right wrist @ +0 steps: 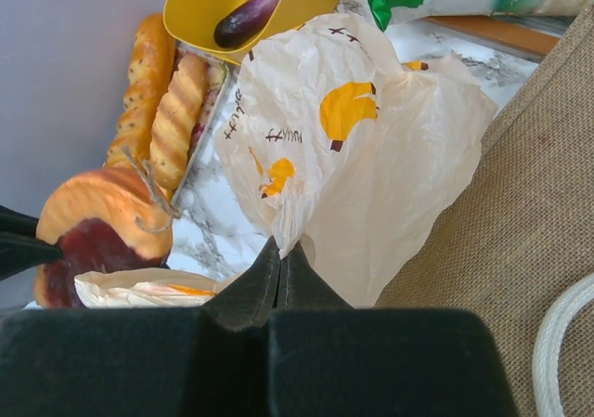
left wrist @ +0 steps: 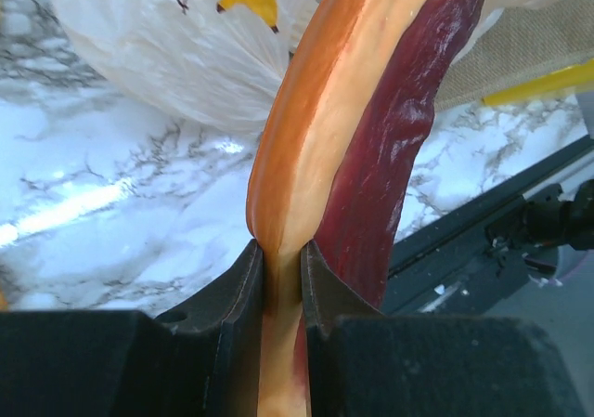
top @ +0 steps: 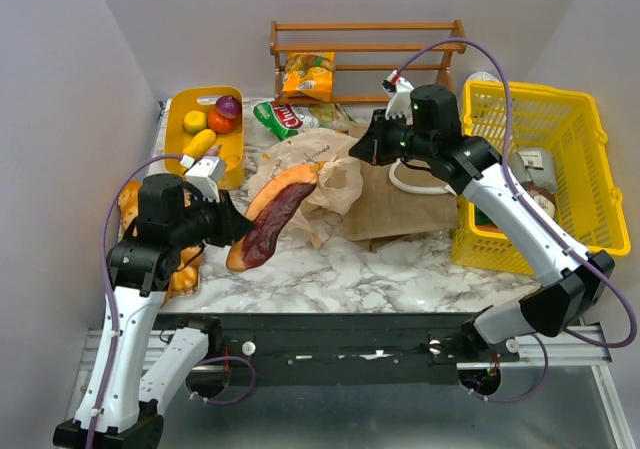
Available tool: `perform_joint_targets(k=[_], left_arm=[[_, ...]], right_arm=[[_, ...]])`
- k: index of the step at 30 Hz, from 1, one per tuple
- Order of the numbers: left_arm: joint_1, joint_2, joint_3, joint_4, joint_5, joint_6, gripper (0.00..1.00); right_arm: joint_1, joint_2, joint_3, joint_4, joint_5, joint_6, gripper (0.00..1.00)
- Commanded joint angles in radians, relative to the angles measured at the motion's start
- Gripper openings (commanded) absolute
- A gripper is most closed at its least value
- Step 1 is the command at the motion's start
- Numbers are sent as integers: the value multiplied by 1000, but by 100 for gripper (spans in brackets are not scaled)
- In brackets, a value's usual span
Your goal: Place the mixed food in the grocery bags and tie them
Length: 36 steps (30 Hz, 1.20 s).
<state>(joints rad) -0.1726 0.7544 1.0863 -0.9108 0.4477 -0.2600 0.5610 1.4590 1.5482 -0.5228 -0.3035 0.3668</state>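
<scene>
My left gripper (top: 237, 231) is shut on a curved toy meat slab (top: 275, 214) with an orange rind and a dark red face, and holds it tilted above the marble, its far end at the mouth of the thin pale plastic bag (top: 320, 164). The left wrist view shows the jaws (left wrist: 281, 259) pinching the rind (left wrist: 316, 129). My right gripper (top: 366, 149) is shut on the bag's edge (right wrist: 371, 157) and holds it up. The tan jute tote (top: 400, 204) lies flat to the right of the bag. A green snack packet (top: 285, 119) lies behind it. I see no red packet.
A yellow tray (top: 180, 119) with toy fruit stands at the back left. Bread loaves (top: 130, 204) lie at the left edge. A wooden rack (top: 440, 44) holds a yellow packet (top: 308, 77). A yellow mesh basket (top: 580, 159) with items stands on the right.
</scene>
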Motion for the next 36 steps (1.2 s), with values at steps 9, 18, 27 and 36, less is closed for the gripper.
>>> perform_joint_targets(k=[9,18,27,36], left_arm=[[-62,60,-112,90,125,-169,0],[-197,111,-192,277,71,-317,0],[-200,169,-220,431,-179,-456,0],[-202,204,-233,492,-307,-514,0]], right_arm=[[-3,-32,-37,58,-55,35,1],[-3,-54,-74,61,-52,32,1],[11,-100,-140,75,-74,43,1],[99,-141,-275,127,-49,95,1]])
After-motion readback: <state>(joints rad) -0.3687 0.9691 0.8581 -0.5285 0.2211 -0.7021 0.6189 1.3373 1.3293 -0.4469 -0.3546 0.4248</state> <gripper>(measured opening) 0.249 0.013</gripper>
